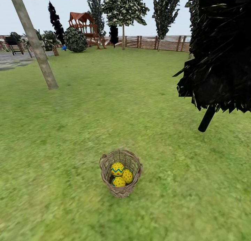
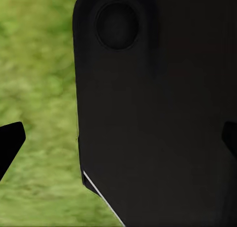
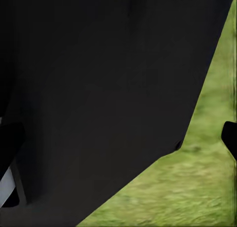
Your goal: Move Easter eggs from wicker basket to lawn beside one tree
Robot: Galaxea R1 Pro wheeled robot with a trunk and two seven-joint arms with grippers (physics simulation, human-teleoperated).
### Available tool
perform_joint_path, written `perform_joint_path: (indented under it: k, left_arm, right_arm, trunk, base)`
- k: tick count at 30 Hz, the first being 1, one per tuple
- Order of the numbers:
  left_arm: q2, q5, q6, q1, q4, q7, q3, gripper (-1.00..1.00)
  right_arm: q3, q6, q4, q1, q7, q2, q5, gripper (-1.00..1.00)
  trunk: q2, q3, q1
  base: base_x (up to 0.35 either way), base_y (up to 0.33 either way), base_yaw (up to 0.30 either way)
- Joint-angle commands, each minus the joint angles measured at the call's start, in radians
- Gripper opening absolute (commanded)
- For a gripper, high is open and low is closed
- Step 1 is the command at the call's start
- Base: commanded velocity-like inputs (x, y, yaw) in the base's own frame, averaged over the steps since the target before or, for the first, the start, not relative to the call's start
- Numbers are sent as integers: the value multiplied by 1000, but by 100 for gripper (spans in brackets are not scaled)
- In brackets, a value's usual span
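- The left gripper (image 2: pixel 118 138) appears in the left wrist view as two dark fingertips (image 2: pixel 10 143) at opposite edges, set wide apart with nothing between them; a large black body of the robot (image 2: pixel 158 113) covers most of what lies beyond.
- The right gripper (image 3: pixel 118 138) looks much the same in the right wrist view: one fingertip (image 3: pixel 230 137) at each edge, spread wide, gripping nothing, with another black panel (image 3: pixel 98 98) in front.
- Both wrist views give only strips of grass past the black parts; the head view alone takes in the basket, the eggs and the garden.
- The wicker basket (image 1: pixel 120 188) stands upright on the lawn (image 1: pixel 104 104), with open grass all round it.
- Inside the basket lie the three Easter eggs (image 1: pixel 120 174), bunched and touching; the one with the blue-green zigzag (image 1: pixel 117 169) sits on top.
- Well beyond the basket and to its left, a tree's (image 1: pixel 35 42) pale trunk leans out of the grass.
- To the basket's right and farther from the camera hangs a dark spiky conifer (image 1: pixel 219 59).
- Far behind the basket stand the red playset (image 1: pixel 83 24) and the slatted fence (image 1: pixel 160 42).
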Motion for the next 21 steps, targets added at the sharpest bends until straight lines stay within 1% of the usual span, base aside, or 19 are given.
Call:
perform_joint_path:
  k: [1,17,21]
  left_arm:
    - [0,-1,-3,0,0,5,-1,100]
    - [-1,-1,-6,0,0,3,-1,100]
    - [-1,-1,-8,0,0,3,-1,100]
  right_arm:
    - [5,-1,0,0,-1,0,0,100]
    - [7,-2,0,0,0,0,2,100]
    - [6,-2,1,0,0,1,0,100]
  trunk:
    - [0,-1,0]
    - [0,-2,0]
    - [0,-2,0]
  base:
    - [201,-266,12]
    - [207,-262,2]
    - [187,-188,8]
